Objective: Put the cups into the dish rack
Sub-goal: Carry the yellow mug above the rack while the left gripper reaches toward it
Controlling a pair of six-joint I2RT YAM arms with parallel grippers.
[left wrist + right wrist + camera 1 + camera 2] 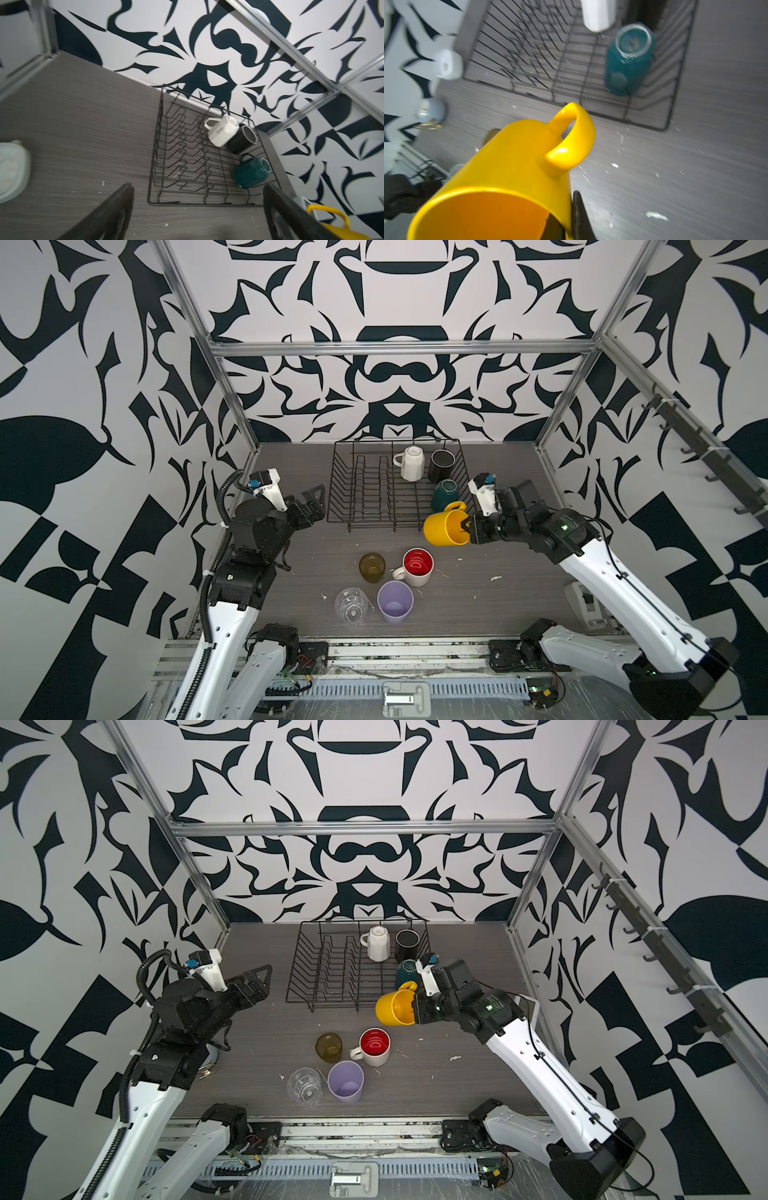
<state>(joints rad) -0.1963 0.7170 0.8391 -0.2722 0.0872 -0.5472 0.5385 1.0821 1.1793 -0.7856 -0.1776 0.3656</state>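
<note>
**Yellow mug [444, 527] up in the air**

You're pinching the yellow mug's rim with the right gripper [466, 526], jaws clamped on the wall. The mug is lying sideways in the air, handle up, at the near right corner of the dish rack [365, 499]. The rack is sitting at the far edge of the bench [498, 597], with the white mug [411, 464], black mug [440, 465] and teal mug [444, 494] along its right side. Your left gripper [311, 502] is hanging wide open and empty off the rack's left side.
</note>
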